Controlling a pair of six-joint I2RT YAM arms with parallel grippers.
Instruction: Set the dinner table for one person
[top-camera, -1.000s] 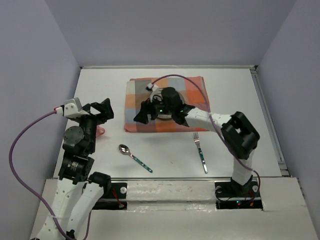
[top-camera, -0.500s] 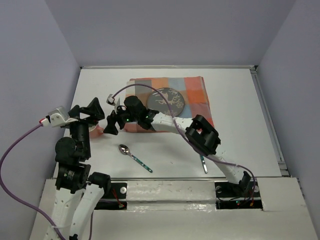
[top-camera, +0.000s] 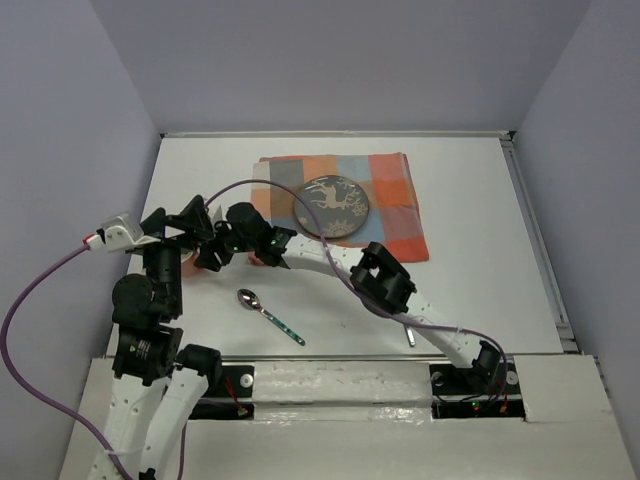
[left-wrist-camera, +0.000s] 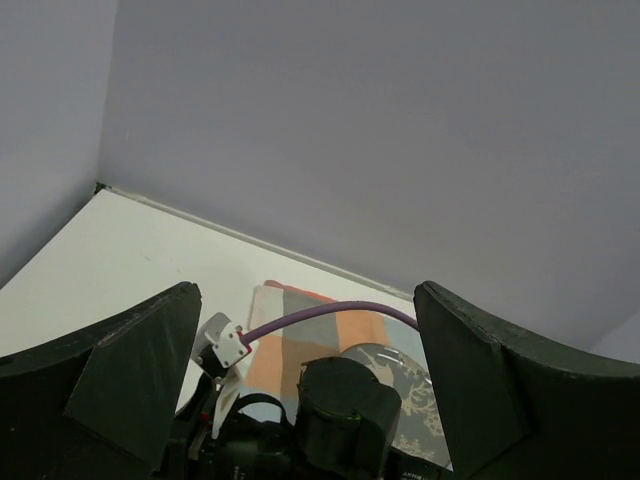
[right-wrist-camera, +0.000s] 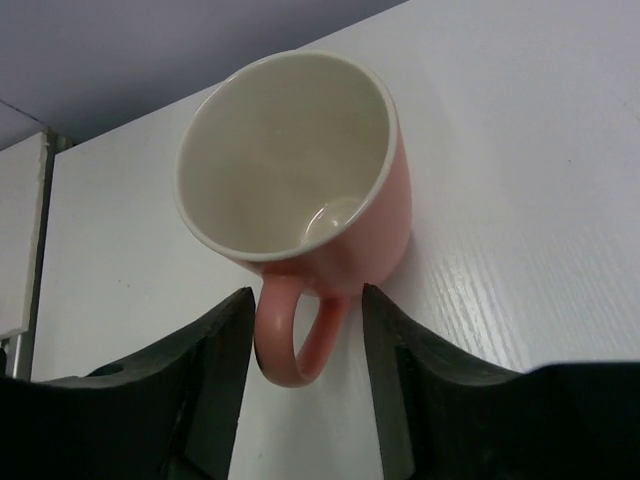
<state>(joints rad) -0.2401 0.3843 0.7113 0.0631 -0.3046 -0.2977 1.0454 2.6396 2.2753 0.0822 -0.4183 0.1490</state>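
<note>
Pink mug (right-wrist-camera: 300, 200) stands upright on the white counter (top-camera: 470, 190), left of the checked cloth (top-camera: 395, 215) bearing the plate (top-camera: 332, 206). The right pincer (right-wrist-camera: 307, 300) reaches across, jaws apart astride the handle, probably to grip there. The left pincer (left-wrist-camera: 307, 290), also apart, hangs raised, out of the way.

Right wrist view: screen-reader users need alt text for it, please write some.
An empty pink mug, cream inside, stands on the white table, its handle toward the camera. The right gripper is open, its dark fingers flanking the handle without gripping it.
</note>
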